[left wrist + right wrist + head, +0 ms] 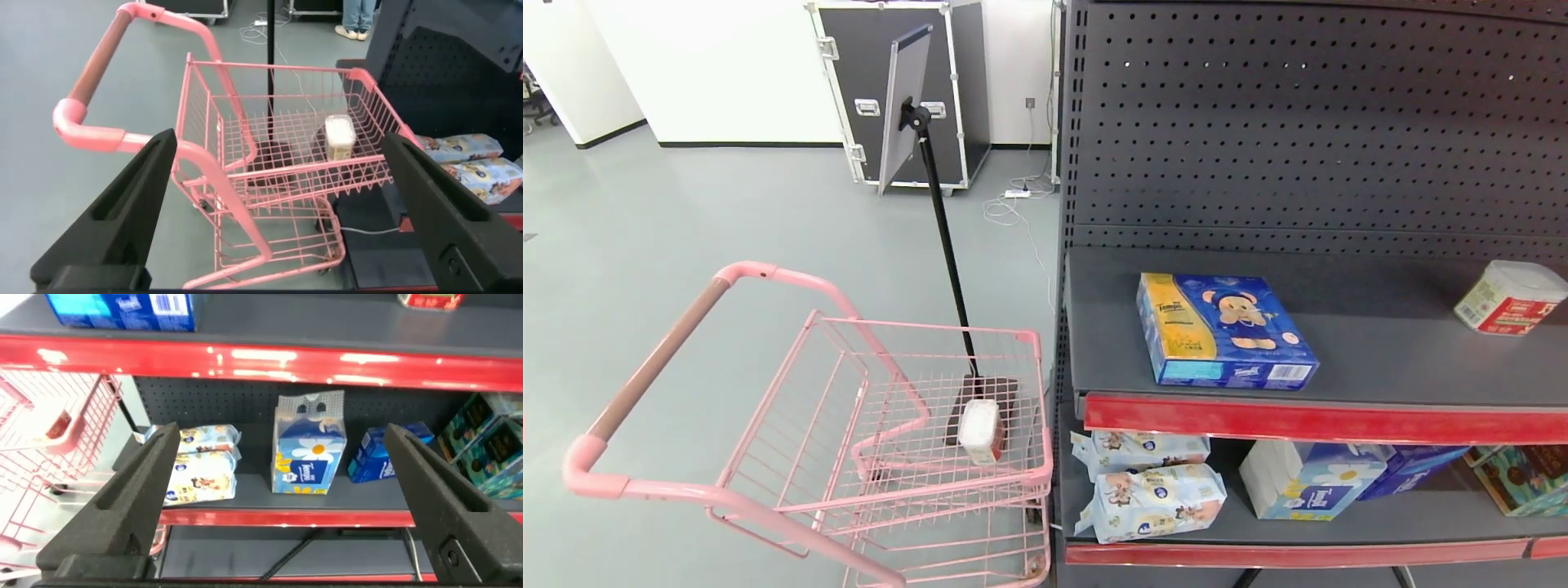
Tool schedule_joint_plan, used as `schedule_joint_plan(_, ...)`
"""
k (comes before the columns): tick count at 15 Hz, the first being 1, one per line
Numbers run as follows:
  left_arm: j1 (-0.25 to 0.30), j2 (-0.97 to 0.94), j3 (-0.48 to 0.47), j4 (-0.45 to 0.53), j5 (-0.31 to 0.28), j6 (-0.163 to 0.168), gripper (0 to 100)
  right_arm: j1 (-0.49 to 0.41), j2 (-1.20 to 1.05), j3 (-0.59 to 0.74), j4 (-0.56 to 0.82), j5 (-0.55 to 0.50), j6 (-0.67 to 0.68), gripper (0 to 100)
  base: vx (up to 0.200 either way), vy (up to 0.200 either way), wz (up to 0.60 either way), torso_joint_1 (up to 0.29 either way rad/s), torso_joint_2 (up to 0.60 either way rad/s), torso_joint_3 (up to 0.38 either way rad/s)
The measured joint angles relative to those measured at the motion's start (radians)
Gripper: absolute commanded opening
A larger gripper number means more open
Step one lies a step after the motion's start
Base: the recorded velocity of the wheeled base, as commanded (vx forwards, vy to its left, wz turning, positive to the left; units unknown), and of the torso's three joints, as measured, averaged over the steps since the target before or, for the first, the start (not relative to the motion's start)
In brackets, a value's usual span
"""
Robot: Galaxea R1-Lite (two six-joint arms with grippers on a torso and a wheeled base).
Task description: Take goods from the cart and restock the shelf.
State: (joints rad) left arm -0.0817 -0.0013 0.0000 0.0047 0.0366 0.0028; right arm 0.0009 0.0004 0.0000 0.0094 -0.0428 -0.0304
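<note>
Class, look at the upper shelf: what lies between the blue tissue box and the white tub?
Nothing: in the head view the grey shelf board between the blue tissue box and white tub is bare.

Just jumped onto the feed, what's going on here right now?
Neither gripper is holding anything. The left gripper is open above the pink cart, where one white container stands in the basket on the side near the shelf. The right gripper is open, facing the lower shelf and its tissue packs. A blue tissue box and a red-labelled tub sit on the upper shelf.
</note>
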Motion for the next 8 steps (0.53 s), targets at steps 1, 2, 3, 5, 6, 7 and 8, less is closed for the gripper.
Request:
schedule_joint_plan(1, 0.0, 0.0, 0.0, 0.0, 0.0, 0.0, 100, 0.001, 0.0, 0.0, 0.0, 0.0, 0.0, 100, 0.0, 0.0, 0.0, -0.144, 0.33, 0.203)
schedule_joint_plan(2, 0.0, 0.0, 0.0, 0.0, 0.0, 0.0, 100, 0.0, 0.0, 0.0, 0.0, 0.0, 0.0, 100, 0.0, 0.0, 0.0, -0.134, 0.35, 0.207)
schedule_joint_plan(3, 0.0, 0.0, 0.0, 0.0, 0.0, 0.0, 100, 0.0, 0.0, 0.0, 0.0, 0.0, 0.0, 100, 0.0, 0.0, 0.0, -0.139, 0.34, 0.203)
schedule_joint_plan(5, 0.0, 0.0, 0.0, 0.0, 0.0, 0.0, 100, 0.001, 0.0, 0.0, 0.0, 0.0, 0.001, 100, 0.0, 0.0, 0.0, -0.139, 0.35, 0.21)
schedule_joint_plan(6, 0.0, 0.0, 0.0, 0.0, 0.0, 0.0, 100, 0.0, 0.0, 0.0, 0.0, -0.001, 0.003, 100, 0.0, 0.0, 0.0, -0.124, 0.37, 0.227)
schedule_joint_plan(7, 0.0, 0.0, 0.0, 0.0, 0.0, 0.0, 100, 0.0, 0.0, 0.0, 0.0, -0.004, 0.005, 100, 0.0, 0.0, 0.0, -0.139, 0.36, 0.237)
schedule_joint_plan(8, 0.001, 0.0, 0.0, 0.0, 0.0, 0.0, 100, 0.0, 0.0, 0.0, 0.0, -0.004, 0.007, 100, 0.0, 0.0, 0.0, -0.134, 0.38, 0.227)
